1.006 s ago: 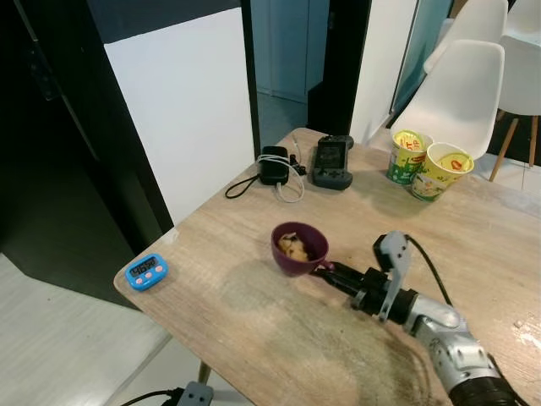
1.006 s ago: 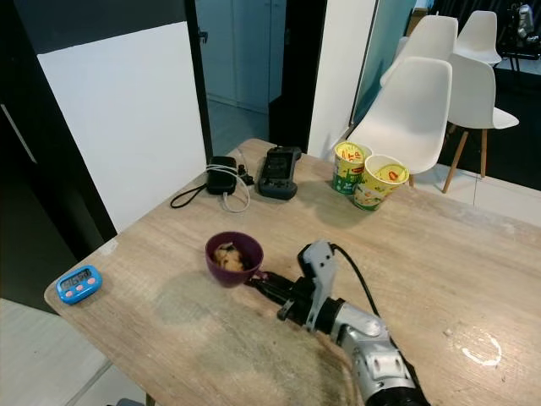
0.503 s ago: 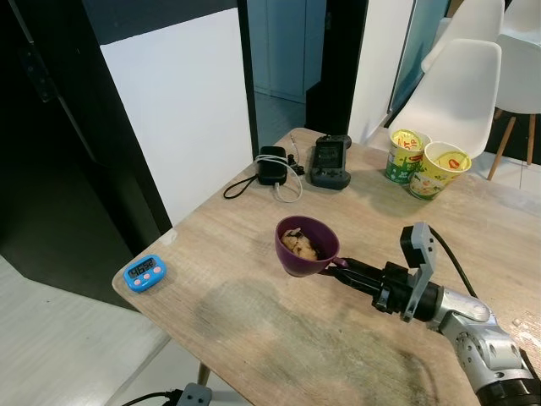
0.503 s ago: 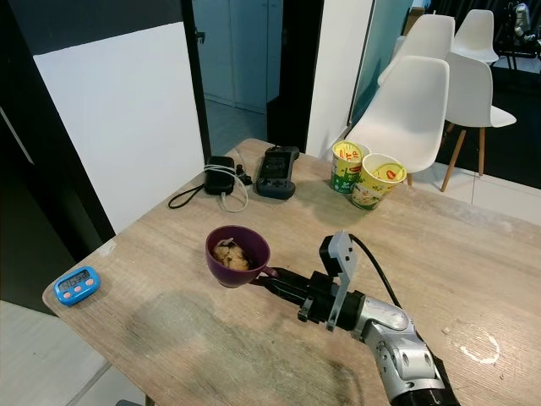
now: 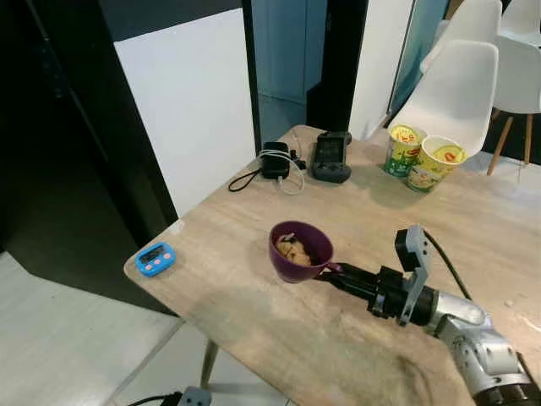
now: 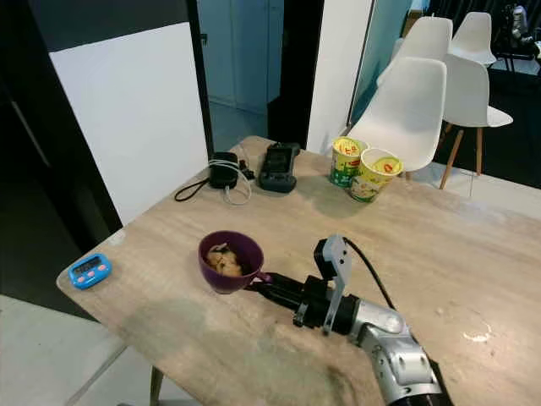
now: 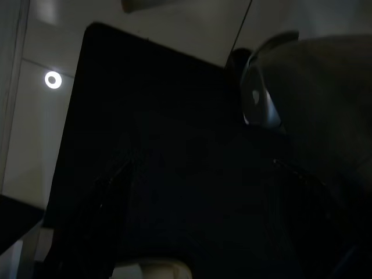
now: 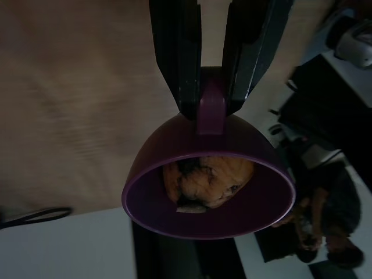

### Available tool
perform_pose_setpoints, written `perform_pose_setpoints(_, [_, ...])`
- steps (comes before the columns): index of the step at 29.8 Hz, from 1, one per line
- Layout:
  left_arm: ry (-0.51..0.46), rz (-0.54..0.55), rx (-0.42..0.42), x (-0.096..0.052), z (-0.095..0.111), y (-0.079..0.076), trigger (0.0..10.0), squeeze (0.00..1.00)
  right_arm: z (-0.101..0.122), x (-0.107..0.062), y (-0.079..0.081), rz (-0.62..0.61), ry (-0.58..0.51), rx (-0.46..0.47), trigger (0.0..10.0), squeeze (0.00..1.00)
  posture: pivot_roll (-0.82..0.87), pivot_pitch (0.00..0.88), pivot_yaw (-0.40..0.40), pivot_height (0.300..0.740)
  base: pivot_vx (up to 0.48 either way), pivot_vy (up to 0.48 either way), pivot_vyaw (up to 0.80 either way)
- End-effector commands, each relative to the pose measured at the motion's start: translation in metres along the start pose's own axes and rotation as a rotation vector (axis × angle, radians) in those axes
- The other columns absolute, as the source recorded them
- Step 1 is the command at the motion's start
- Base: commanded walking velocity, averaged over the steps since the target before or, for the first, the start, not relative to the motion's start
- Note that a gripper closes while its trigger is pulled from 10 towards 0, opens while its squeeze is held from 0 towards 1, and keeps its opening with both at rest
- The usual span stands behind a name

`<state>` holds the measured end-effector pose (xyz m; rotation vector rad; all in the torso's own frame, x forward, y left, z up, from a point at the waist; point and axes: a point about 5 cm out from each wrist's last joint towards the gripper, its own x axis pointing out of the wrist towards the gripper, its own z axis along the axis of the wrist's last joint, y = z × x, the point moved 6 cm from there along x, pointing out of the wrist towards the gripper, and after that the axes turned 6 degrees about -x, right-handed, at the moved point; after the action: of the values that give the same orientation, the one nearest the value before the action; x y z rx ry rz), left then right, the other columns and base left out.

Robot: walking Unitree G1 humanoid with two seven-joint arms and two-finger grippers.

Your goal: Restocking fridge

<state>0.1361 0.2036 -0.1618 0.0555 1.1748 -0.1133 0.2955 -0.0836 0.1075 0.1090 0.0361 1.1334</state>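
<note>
R arm reaching flat over bench [image 5: 254, 321], toward its left edge.
Right hand [image 6: 264, 286] fingers pinch purple bowl [image 6: 230, 261] w/ food by its handle.

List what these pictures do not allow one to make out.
- Left gripper: the left wrist view is too dark to tell its state.
- Timer: digits too small in both eye views.
- Food in the bowl: dim and small; its kind is unclear.
- Cups: label text too small.
</note>
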Motion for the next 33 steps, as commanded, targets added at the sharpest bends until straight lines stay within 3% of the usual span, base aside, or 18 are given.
perform_pose_setpoints(1, [0.005, -0.013, 0.003, 0.001, -0.002, -0.008, 10.0, 0.0, 0.003, 0.003, 0.003, 0.016, -0.015, 0.005, 10.0, 0.0, 0.05, 0.0, 0.007, 0.74, -0.311, 0.0, 0.0])
perform_pose_setpoints(11, [0.006, -0.019, 0.003, 0.002, -0.003, -0.013, 10.0, 0.0, -0.002, 0.006, -0.001, -0.022, 0.014, 0.006, 10.0, 0.0, 0.05, 0.0, 0.007, 0.74, -0.321, 0.0, 0.0])
perform_pose_setpoints(24, [0.001, -0.013, 0.0, 0.0, -0.003, -0.003, 10.0, 0.0, -0.005, 0.009, -0.008, -0.076, 0.031, 0.001, 10.0, 0.0, 0.05, 0.0, 0.009, 0.74, -0.323, 0.0, 0.0])
perform_pose_setpoints(33, [0.0, -0.018, 0.002, 0.0, -0.001, -0.005, 10.0, 0.0, -0.005, 0.011, -0.007, -0.076, 0.026, 0.006, 10.0, 0.0, 0.05, 0.0, 0.01, 0.74, -0.321, 0.0, 0.0])
